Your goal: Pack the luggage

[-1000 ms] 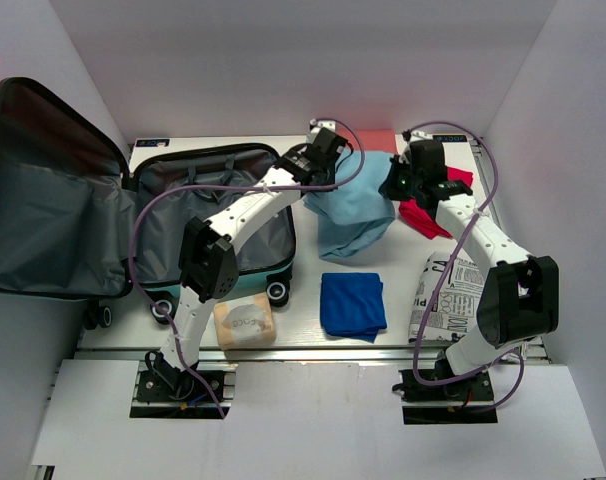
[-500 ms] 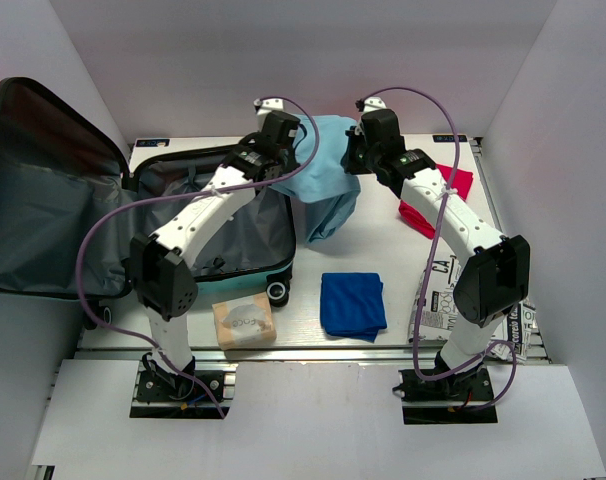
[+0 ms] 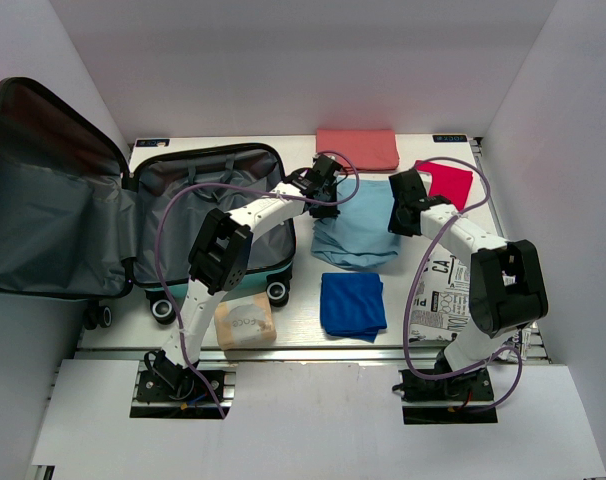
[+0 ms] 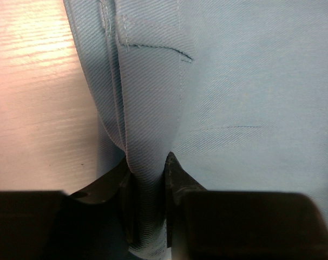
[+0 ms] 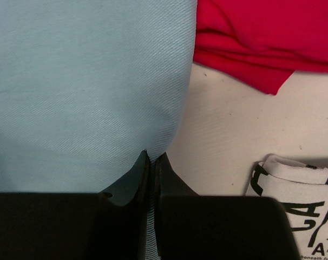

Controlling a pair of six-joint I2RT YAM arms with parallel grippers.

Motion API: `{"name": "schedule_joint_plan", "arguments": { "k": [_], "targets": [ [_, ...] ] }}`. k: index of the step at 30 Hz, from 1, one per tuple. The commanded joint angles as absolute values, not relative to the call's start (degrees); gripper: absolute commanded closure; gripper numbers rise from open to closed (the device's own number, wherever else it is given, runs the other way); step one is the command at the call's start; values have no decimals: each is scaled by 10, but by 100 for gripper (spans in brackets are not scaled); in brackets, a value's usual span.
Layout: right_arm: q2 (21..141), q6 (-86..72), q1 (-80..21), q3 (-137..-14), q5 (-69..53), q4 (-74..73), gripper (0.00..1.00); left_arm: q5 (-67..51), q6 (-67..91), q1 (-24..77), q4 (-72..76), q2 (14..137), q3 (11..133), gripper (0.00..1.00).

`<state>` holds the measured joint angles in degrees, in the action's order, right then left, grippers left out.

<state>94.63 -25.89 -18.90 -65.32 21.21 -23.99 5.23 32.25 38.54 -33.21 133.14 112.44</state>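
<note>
The left end effector [image 4: 148, 184] pinches a fold of the light blue garment [image 3: 358, 232]; the right end effector [image 5: 151, 173] is clamped narrow on its opposite edge. The garment lies spread on the counter [image 3: 305, 300], just right of the luggage [image 3: 213, 215], which sits open with its lid [image 3: 53, 190] raised at far left

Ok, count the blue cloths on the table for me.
2. A light blue cloth lies in the middle, pinched at its edges by the left gripper and right gripper. A folded royal blue cloth lies just below it in the top view. The arms might hide others.
</note>
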Motion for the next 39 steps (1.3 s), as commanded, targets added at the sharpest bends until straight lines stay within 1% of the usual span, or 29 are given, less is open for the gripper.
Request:
{"name": "schedule_joint_plan", "arguments": {
  "k": [1, 3, 6, 7, 10, 12, 15, 16, 18, 22, 25, 27, 29, 30, 32, 34, 35, 36, 39],
  "targets": [
    [906, -271, -168, -627, 211, -202, 100, 47, 330, 383, -331, 1319, 1150, 65],
    [909, -266, -157, -617, 185, -187, 100, 66, 322, 383, -347, 1339, 1162, 49],
    [912, -259, -149, -606, 164, -179, 100, 107, 295, 383, -372, 1345, 1177, 36],
    [913, -259, -144, -604, 163, -177, 100, 119, 290, 383, -379, 1346, 1177, 23],
    [915, -258, -138, -599, 152, -169, 100, 118, 273, 383, -387, 1353, 1174, 3],
    [917, -257, -136, -600, 135, -166, 100, 65, 262, 383, -381, 1366, 1171, 2],
    [918, -253, -134, -599, 120, -161, 100, 17, 255, 383, -371, 1387, 1161, 2],
    [919, -252, -134, -598, 119, -159, 100, -19, 255, 388, -363, 1390, 1158, 2],
    [922, -251, -133, -595, 118, -159, 100, -46, 252, 388, -346, 1389, 1137, 2],
    [927, -253, -134, -585, 115, -158, 100, -63, 250, 399, -335, 1383, 1107, 2],
    [928, -256, -133, -582, 112, -157, 100, -75, 245, 405, -337, 1389, 1103, 6],
    [929, -256, -132, -579, 108, -152, 100, -90, 250, 410, -330, 1390, 1093, 19],
    [931, -257, -133, -578, 105, -152, 100, -118, 253, 422, -321, 1391, 1086, 36],
    [932, -257, -133, -578, 105, -152, 100, -126, 253, 422, -315, 1393, 1087, 46],
    [929, -258, -133, -577, 105, -150, 100, -141, 249, 428, -311, 1402, 1094, 55],
    [927, -257, -133, -574, 103, -147, 100, -147, 250, 428, -314, 1407, 1106, 67],
    [927, -256, -134, -574, 102, -145, 100, -150, 252, 433, -316, 1411, 1107, 78],
    [927, -256, -131, -574, 100, -144, 100, -150, 256, 433, -314, 1411, 1107, 100],
    [927, -256, -131, -575, 94, -143, 100, -146, 259, 433, -309, 1398, 1109, 100]
  ]
}}
